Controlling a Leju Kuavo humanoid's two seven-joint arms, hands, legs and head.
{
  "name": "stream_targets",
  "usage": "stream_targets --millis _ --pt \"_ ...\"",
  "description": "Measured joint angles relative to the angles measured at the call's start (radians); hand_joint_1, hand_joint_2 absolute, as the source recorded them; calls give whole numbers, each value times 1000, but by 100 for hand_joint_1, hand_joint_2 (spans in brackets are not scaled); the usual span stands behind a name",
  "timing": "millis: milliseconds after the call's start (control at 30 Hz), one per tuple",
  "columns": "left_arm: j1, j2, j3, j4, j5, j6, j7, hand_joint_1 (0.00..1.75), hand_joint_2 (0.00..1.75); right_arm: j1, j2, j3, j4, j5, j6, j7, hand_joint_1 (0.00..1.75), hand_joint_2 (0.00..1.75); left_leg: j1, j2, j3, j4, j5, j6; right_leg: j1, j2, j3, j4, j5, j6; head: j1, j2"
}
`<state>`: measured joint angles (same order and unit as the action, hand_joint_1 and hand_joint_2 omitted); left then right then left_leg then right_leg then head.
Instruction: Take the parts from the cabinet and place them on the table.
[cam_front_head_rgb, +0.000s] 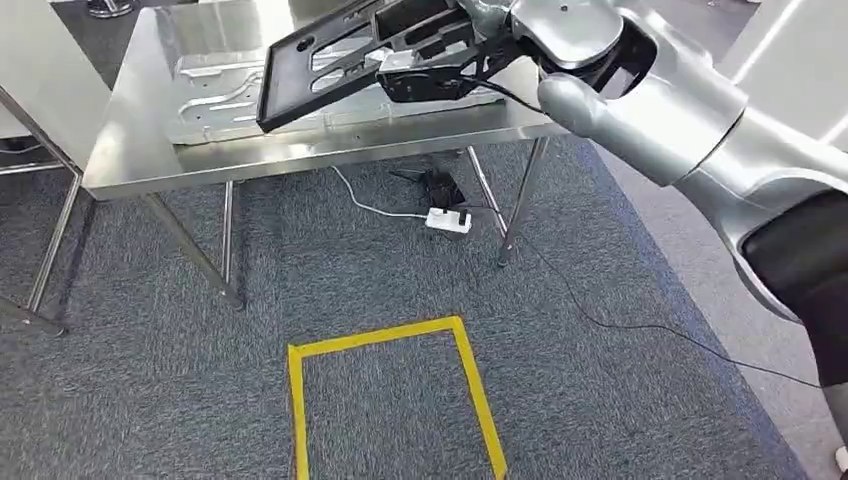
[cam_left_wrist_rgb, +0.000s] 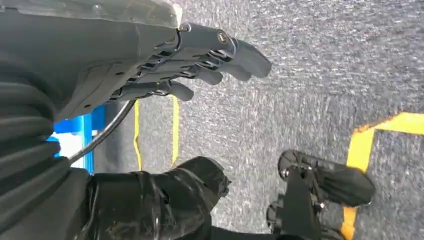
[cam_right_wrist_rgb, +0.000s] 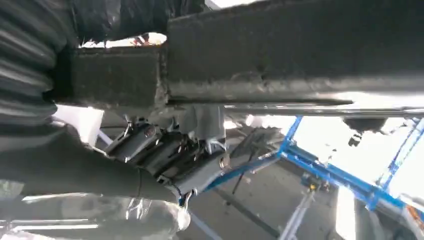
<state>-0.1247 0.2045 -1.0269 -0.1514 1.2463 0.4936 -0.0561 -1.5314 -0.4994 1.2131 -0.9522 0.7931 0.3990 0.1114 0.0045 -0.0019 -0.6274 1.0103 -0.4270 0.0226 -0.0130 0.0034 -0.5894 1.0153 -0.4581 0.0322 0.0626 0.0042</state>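
Observation:
My right hand (cam_front_head_rgb: 440, 65) grips a flat black frame part (cam_front_head_rgb: 320, 75) and holds it tilted just above the steel table (cam_front_head_rgb: 150, 150); the part's low left corner hangs over the table's middle. A silver stamped metal part (cam_front_head_rgb: 215, 95) lies flat on the table beneath it. In the right wrist view the black part (cam_right_wrist_rgb: 300, 55) runs as a dark bar across my fingers (cam_right_wrist_rgb: 165, 155), which wrap under it. My left hand (cam_left_wrist_rgb: 190, 65) hangs over the grey carpet with its fingers straight and holds nothing.
The table's legs (cam_front_head_rgb: 515, 215) stand on grey carpet. A white power strip (cam_front_head_rgb: 448, 220) and black cables lie under the table. A yellow tape rectangle (cam_front_head_rgb: 390, 345) marks the floor near me. Blue racking (cam_right_wrist_rgb: 330, 170) shows behind the right hand.

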Motion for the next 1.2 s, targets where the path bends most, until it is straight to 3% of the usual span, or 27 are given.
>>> stream_targets --millis 33,67,133,167,200,233,300,333,367,467,533,567,633,667,700,733,767,833,867,900,1000,1067,1133,1167,1200 --pt "0 0 0 0 0 0 0 0 175 0 -3 0 0 0 0 1 175 175 3 -1 9 -7 2 7 -5 0 -6 21 -14 1 0 0" --pt "-1 0 0 0 0 0 0 0 175 -2 -3 0 -1 0 0 1 175 175 3 0 12 -9 1 17 -5 -1 -30 78 -46 -1 0 0" --pt "-3 0 0 0 0 0 -1 0 175 0 -5 0 -2 0 0 1 175 175 2 -1 14 -8 -4 23 -4 0 -117 246 -115 3 3 0" --pt "-2 0 0 0 0 0 -1 0 175 4 -6 0 -2 0 1 1 175 175 1 -1 15 -7 -6 25 -4 0 -157 311 -129 5 3 0" --pt "-1 0 0 0 0 0 -1 0 175 7 -8 0 -2 0 1 1 175 175 1 -3 16 -5 -8 25 -4 0 -175 327 -118 5 3 0" --pt "0 0 0 0 0 0 -1 0 175 8 -10 0 -2 0 1 1 175 175 1 -5 19 -3 -11 24 -4 0 -168 293 -84 4 3 0" --pt "0 -1 -1 0 -1 -1 -1 0 175 5 -10 0 -3 0 1 1 175 175 1 -9 26 7 -24 19 -4 0 -95 123 21 -1 3 0" --pt "0 -1 -1 0 -1 0 -2 0 175 4 -10 0 -5 0 2 2 175 175 1 -10 24 14 -32 15 -4 1 -64 39 51 -5 3 0" --pt "-1 -1 -1 0 -2 -1 -2 0 175 3 -10 0 -5 0 2 2 175 175 -6 -11 17 23 -36 9 1 4 -49 28 35 -8 2 0" --pt "0 -2 -2 0 -5 -2 -2 0 175 8 -11 0 -11 0 5 6 175 175 -4 -13 15 17 -34 -1 4 5 -53 23 32 -15 2 0" --pt "2 -2 -2 0 -5 -6 -5 0 175 7 -11 0 -14 0 5 9 175 175 -3 -10 11 28 -49 -13 -6 2 -40 9 35 -26 2 0" --pt "2 -3 -2 0 -6 -8 -6 0 175 7 -11 0 -16 0 5 10 175 175 -2 -7 -5 69 -71 -21 -8 1 -35 5 35 -32 -2 0" --pt "0 -3 -2 0 -5 -8 -8 0 175 7 -11 0 -17 0 5 10 175 175 4 -4 -83 222 -136 -31 -7 1 -31 5 31 -37 -2 0" --pt "0 -3 -2 0 -5 -8 -8 0 175 8 -11 0 -18 0 5 8 175 175 5 -4 -121 287 -154 -34 -7 1 -29 6 29 -38 -1 0" --pt "0 -3 -2 0 -4 -9 -8 0 175 9 -11 0 -18 0 5 8 175 175 6 -4 -147 320 -151 -36 -7 1 -28 7 26 -38 -1 0" --pt "1 -3 -2 0 -4 -10 -8 0 175 10 -11 0 -18 0 5 8 175 175 7 -4 -146 302 -121 -36 -7 1 -24 8 22 -37 -2 0" --pt "1 -4 -2 0 -4 -12 -8 0 175 10 -11 0 -18 0 5 8 175 175 7 -4 -124 244 -76 -36 -7 2 -20 10 18 -35 -1 0" --pt "0 -3 -2 0 -4 -19 -8 0 175 9 -11 0 -19 0 1 8 175 175 7 -1 -40 56 25 -29 -8 1 -7 13 6 -28 -1 0" --pt "-2 -3 -2 0 -3 -25 -8 0 175 8 -11 0 -19 1 -2 9 175 175 4 1 -26 36 5 -26 -5 1 -7 10 4 -23 0 0" --pt "-3 -2 -2 0 -1 -27 -8 0 175 7 -10 0 -19 3 -8 11 175 175 -3 -2 -18 13 4 -21 -3 3 -12 14 4 -18 -2 0" --pt "-3 -2 -3 0 1 -36 -6 0 175 10 -8 0 -19 10 -15 11 175 175 -4 -4 -22 18 0 -7 -4 1 -10 6 3 -2 -1 0" --pt "-3 0 -3 0 3 -39 -6 0 175 10 -8 0 -18 13 -18 14 175 175 1 -3 -5 4 2 7 -7 0 -16 28 -15 7 1 0" --pt "-6 0 -3 0 3 -40 -6 0 175 10 -6 0 -19 14 -21 14 175 175 1 -3 1 3 -3 17 -4 0 -70 139 -69 7 2 0" --pt "-7 0 -3 0 3 -40 -6 0 175 12 -6 0 -19 14 -22 14 175 175 0 -4 5 4 -6 22 -3 0 -128 246 -106 8 7 0" --pt "-7 0 -3 0 3 -41 -6 0 175 15 -6 0 -19 14 -23 14 175 175 -2 -4 8 4 -10 25 -4 0 -171 315 -125 8 6 0"
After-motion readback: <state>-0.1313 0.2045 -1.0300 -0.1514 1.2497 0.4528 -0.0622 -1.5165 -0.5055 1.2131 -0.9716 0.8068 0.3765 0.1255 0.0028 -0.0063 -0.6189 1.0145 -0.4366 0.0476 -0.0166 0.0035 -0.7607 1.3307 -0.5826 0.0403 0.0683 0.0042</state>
